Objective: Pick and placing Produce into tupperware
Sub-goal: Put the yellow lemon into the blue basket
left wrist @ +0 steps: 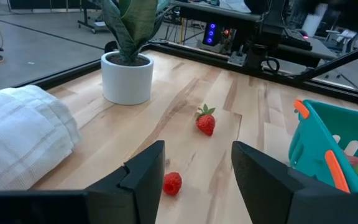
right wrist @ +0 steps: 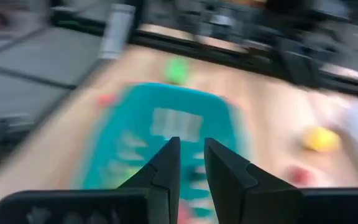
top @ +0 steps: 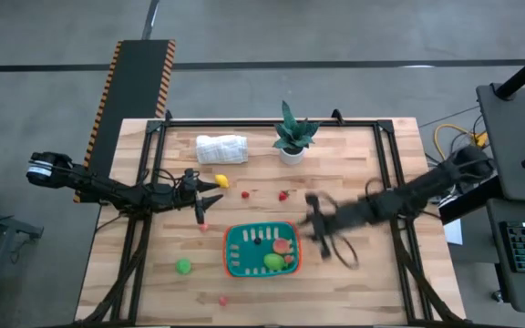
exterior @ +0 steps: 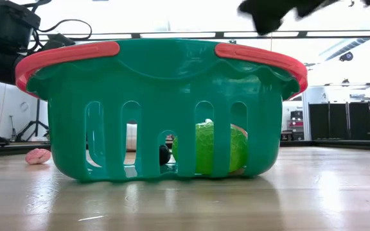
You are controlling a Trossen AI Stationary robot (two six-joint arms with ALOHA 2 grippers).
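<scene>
On the wooden counter (top: 372,273), items ran as follows, largest first.

One counter, framed by a dark rail. Two dark arms: the left arm reached in from the counter's left edge, the right arm from its right.

One tupperware (top: 261,250), a teal basket with an orange-red rim, stood near the front middle of the counter. Inside it, the high view showed four pieces of produce: one green piece (top: 273,262), one orange-pink piece (top: 282,245), one small red piece and one small dark piece (top: 256,241).

One rolled white cloth (top: 221,148) and one potted plant (top: 292,137) stood toward the back.

Loose produce on the counter, six pieces: one yellow (top: 221,181), one green (top: 183,266), and four small red ones, among them a strawberry (left wrist: 206,122) and a raspberry (left wrist: 172,183).

Left hand (top: 200,199): one, left of the tupperware, fingers moderately apart, holding nothing. Right hand (top: 316,221): one, just beside the tupperware's right end, blurred; fingers (right wrist: 166,165) narrow with a slim gap, nothing seen between them.

Views compared: the low view showed the basket's slotted wall (exterior: 166,128), the green piece visible through it, and one pink piece (exterior: 38,156) lying outside to its left. Only the left wrist view resolved the strawberry's leafy top.
</scene>
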